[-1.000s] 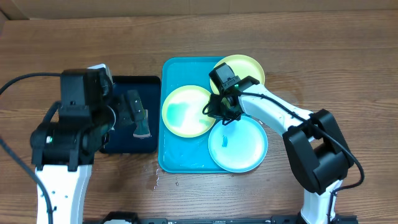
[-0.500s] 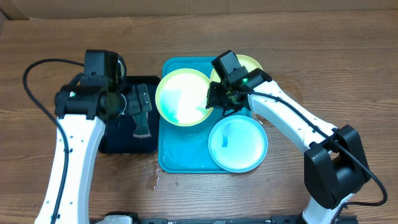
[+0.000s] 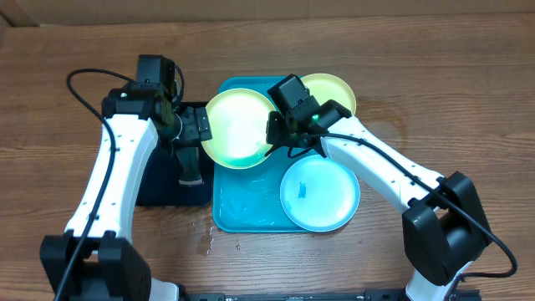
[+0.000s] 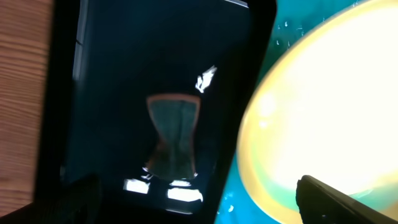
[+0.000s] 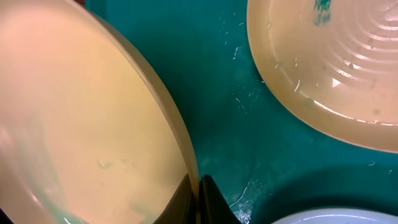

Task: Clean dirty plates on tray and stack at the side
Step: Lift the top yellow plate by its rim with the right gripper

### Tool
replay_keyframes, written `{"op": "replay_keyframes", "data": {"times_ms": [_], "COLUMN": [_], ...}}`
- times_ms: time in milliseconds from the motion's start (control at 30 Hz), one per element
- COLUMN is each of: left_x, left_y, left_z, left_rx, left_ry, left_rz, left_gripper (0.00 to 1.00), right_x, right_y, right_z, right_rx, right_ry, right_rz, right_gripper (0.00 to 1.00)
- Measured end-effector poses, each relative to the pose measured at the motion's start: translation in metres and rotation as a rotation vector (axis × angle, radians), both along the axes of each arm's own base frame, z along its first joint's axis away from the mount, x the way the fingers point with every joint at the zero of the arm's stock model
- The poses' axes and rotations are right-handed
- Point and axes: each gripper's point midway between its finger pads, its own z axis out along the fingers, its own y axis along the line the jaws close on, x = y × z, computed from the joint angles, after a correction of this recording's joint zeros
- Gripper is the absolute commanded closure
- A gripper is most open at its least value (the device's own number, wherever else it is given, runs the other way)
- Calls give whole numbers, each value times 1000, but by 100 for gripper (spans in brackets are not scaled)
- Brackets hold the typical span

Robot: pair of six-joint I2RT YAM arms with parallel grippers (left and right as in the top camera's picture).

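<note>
Right gripper (image 5: 198,199): clamped tight on the rim of the lifted plate (image 3: 238,127), fingers pinching its right edge.
What's changed: a second ago that plate lay flat on the blue tray (image 3: 242,216). Now it's up, tilted, and has been carried toward the tray's upper-left corner!
Left gripper (image 3: 196,131): jaws wide open and holding nothing. It has come down from above and now sits just beside the plate's left rim.
Meaning: this looks like the first plate being presented for cleaning. Nothing is stacked at the side yet.
Plate's look: yellow-green rim, pale centre washed out by glare. Any smear on it is hard to make out from here.
Others: the light blue plate (image 3: 319,194), with a small blue smear, and the second yellow-green plate (image 3: 336,92) are both still on the tray.
Black tray (image 3: 159,191): holds what may be a scrubber (image 4: 174,143).
</note>
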Motion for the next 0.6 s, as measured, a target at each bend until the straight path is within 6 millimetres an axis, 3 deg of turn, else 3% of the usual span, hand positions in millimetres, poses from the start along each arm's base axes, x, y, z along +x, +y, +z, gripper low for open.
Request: {"op": "replay_keyframes", "data": {"times_ms": [133, 267, 367, 467, 533, 600], "left_x": [-13, -24, -34, -54, -85, -106], "left_y": [-13, -18, -19, -19, -18, -17], "left_z": [-6, 26, 81, 164, 225, 246], "left_rx": [-77, -119, -134, -148, -157, -160], "left_ry": [76, 67, -48, -290, -500, -584], "left_rz": [-16, -22, -31, -49, -66, -72], "left_gripper": [0, 0, 0, 0, 0, 0], "right_x": [5, 11, 14, 12, 13, 15], "right_y": [8, 28, 48, 67, 81, 89], "right_z": [5, 16, 27, 37, 47, 55], "right_rx": [16, 59, 89, 109, 126, 141], "right_ry": [-40, -113, -183, -252, -312, -357], "right_rz": [7, 28, 49, 67, 70, 67], "right_gripper": [96, 96, 96, 96, 96, 96]}}
